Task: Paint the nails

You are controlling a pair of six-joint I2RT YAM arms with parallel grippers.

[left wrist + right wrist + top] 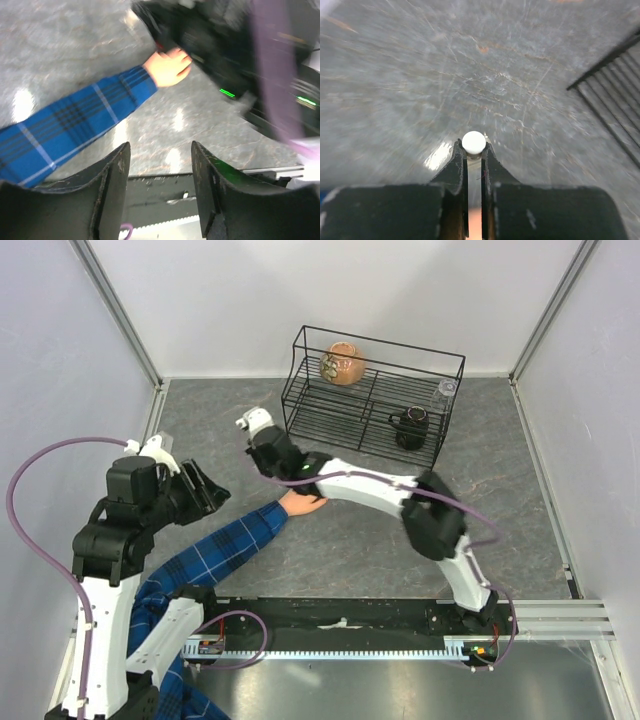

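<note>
The hand (300,503) lies on the counter (520,500), left of centre, with its plaid sleeve (225,545) trailing back toward the left arm's base. The long axis runs near-left to far-right, so the fingers aim roughly at the wire rack (370,390). Can't make out the nails though, since the right arm sits over the fingertips. The right end effector (474,150) is out past the hand, pressed together on a little white cap (473,142). The left end effector (160,148) is spread with nothing in it, near the sleeve on its left. The rack at the back holds a brown pot (342,364) on the left, a dark pot (410,426) lower right, and a glass (444,392) at the right end.
</note>
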